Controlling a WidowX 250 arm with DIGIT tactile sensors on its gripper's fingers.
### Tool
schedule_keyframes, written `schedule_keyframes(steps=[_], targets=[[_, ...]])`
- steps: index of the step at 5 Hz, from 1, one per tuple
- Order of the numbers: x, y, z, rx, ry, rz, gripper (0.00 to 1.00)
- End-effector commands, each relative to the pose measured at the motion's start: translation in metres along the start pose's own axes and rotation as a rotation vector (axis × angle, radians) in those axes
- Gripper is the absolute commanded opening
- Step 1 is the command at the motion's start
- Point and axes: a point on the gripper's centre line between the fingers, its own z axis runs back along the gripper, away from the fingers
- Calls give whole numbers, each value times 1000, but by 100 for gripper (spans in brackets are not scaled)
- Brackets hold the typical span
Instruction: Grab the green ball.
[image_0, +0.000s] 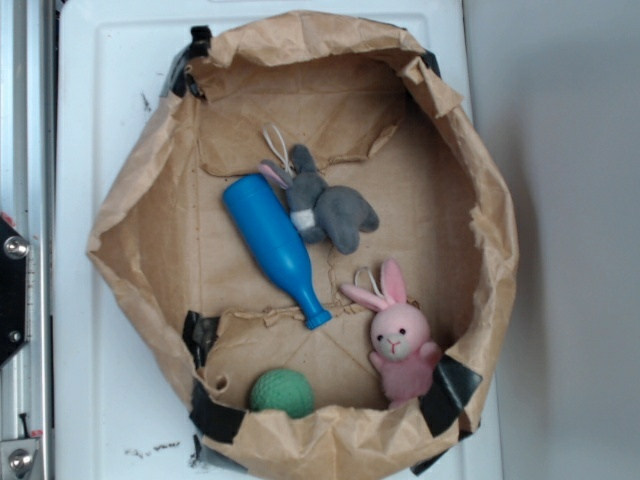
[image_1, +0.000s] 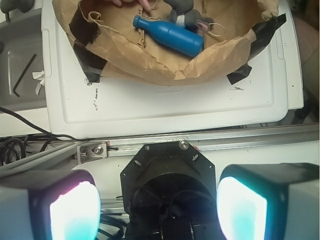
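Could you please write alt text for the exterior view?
A green ball lies at the near edge of a crumpled brown paper nest, with a blue bottle, a grey plush bunny and a pink plush bunny. No gripper is visible.

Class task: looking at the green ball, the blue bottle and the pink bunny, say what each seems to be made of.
Green ball: probably foam or rubber, matte with fine texture. Blue bottle: likely plastic, smooth with a slight sheen. Pink bunny: plush fabric, fuzzy surface.

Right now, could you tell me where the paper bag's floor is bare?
Bare: the left floor between the blue plastic bottle and the brown paper bag wall, and the far strip above the grey plush bunny. Crowded: near the pink plush bunny and green ball.
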Motion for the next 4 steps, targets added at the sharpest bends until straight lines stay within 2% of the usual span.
schedule_keyframes(steps=[1,2,3,4], targets=[[0,0,0,0,0,0,100],[34,6,-2,-29,-36,113,100],[77,15,-7,-9,15,235,100],[77,15,-7,-9,15,235,100]])
